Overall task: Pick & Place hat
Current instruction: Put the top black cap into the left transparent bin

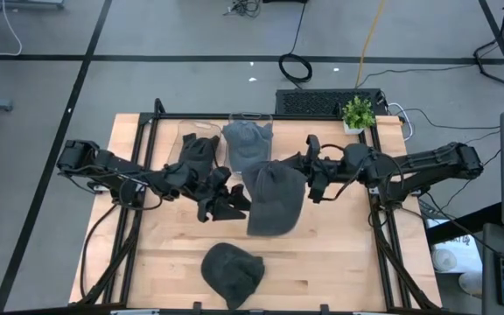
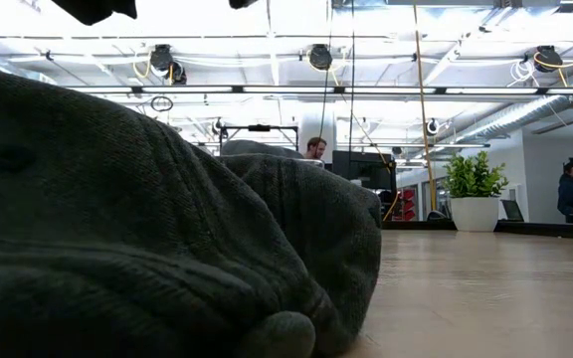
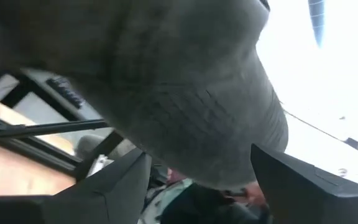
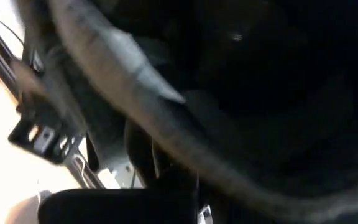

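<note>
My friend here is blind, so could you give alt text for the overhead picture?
Two dark robot arms reach in from either side of a wooden table toward a grey knit hat at its middle. Another grey hat lies nearer the front edge, a paler one in a clear container at the back.

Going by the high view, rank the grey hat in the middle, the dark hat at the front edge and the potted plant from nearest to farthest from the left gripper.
Measured from the left gripper:
1. Grey hat, just to its right at the table's middle.
2. Dark hat, near the table's front edge, below the gripper in the picture.
3. Potted plant, at the far right corner.
</note>
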